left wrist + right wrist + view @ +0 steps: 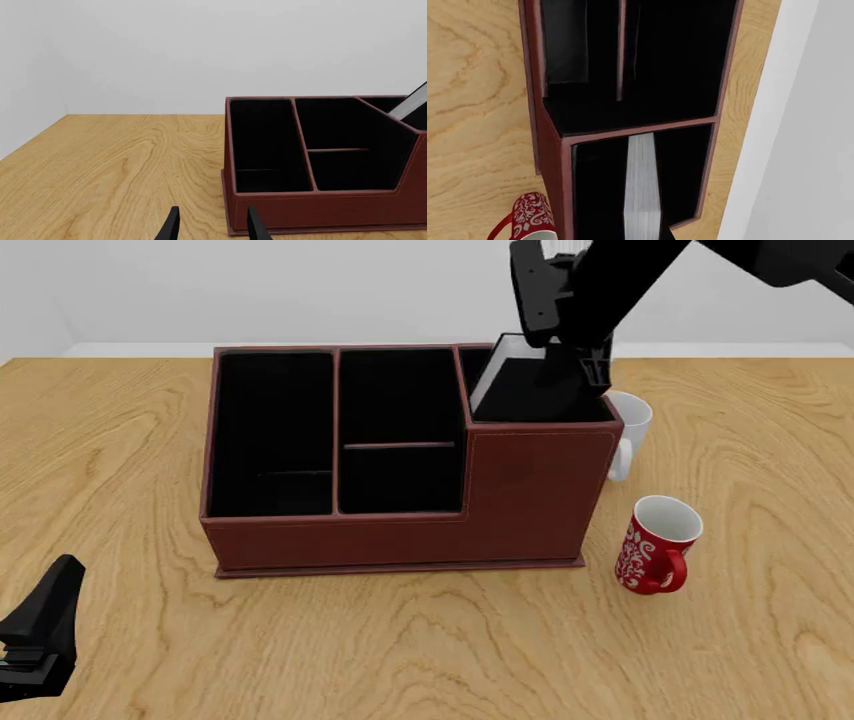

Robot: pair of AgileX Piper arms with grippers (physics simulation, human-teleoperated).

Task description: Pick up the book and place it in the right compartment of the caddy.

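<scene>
Nearest the front camera: left gripper (38, 640), low at the table's near left corner, fingers parted with nothing between them, well apart from the caddy (400, 510). Book (642, 185) standing on edge inside the right compartment (534, 400), white page edges up, leaning slightly across the black lining. Right gripper (567, 335) directly above that compartment; whether clamped on the book or let go, cannot tell. Judged stiff, fairly heavy, smooth-covered and not fragile; best pinched across both covers near the spine, midway along. Placement judged nearly complete. White mug (627, 430) just beside the caddy's right wall; red patterned mug (657, 545) nearer, on the table (134, 420).
</scene>
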